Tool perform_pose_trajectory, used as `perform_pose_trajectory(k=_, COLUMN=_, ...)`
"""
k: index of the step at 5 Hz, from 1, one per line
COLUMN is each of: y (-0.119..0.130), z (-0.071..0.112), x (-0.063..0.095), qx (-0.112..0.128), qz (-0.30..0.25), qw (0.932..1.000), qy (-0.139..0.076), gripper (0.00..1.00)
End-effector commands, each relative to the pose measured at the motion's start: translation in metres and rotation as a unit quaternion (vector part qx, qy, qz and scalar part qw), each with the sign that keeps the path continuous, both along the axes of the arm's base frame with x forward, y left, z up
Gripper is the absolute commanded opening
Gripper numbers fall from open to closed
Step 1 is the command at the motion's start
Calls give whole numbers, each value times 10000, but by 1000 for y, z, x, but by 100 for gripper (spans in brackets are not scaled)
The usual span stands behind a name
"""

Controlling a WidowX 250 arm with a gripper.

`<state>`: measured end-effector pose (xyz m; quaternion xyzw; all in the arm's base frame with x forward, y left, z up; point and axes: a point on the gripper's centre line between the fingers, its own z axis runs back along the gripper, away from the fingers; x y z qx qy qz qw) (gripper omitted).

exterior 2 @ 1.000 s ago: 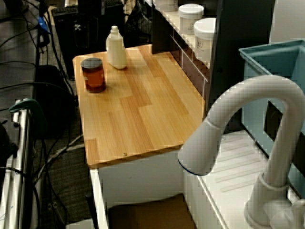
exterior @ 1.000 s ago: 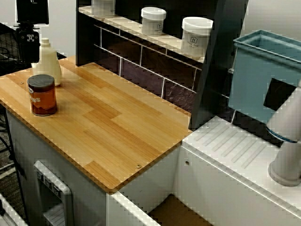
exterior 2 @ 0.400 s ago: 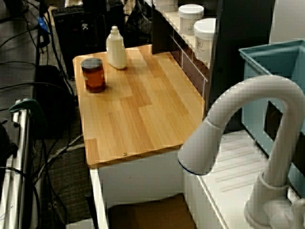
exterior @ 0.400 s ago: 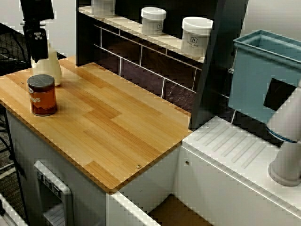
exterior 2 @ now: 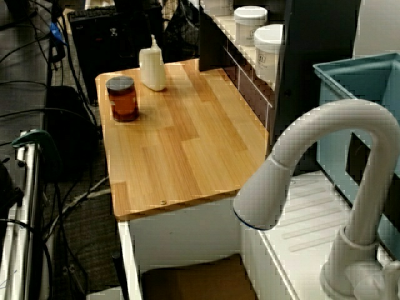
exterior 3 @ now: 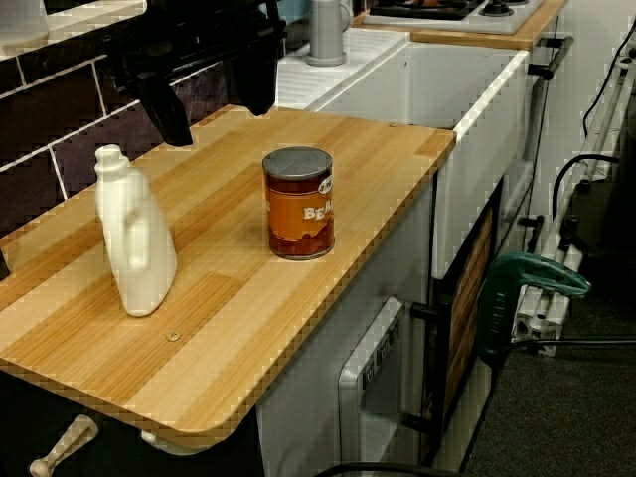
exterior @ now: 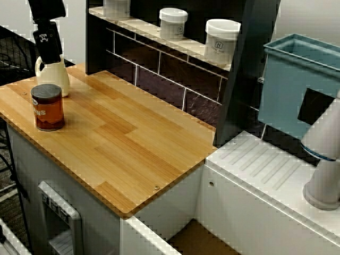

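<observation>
Gripper [exterior: 47, 45], fingers apart, hangs beside the white bottle [exterior: 53, 79] at the countertop's [exterior: 133, 143] far-left corner. The bottle looks light, smooth, slightly squashy plastic. Best held across the narrow upper body.

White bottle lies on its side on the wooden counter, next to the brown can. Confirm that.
Not right: the white bottle stands upright, cap up, as the low view from the counter's end shows. It is on the wooden counter, next to the brown can.
</observation>
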<state>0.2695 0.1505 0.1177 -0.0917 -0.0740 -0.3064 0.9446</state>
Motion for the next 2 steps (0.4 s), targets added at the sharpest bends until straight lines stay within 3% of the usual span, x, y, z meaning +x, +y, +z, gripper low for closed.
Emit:
perform_pose_trajectory(k=1, y=22, z=24, x=17, qx=117, qz=-462, qw=9983, qy=-325, gripper=100)
perform_pose_trajectory(k=2, y=28, z=31, x=24, qx=112, qz=-580, qw=9974, qy=-408, gripper=100)
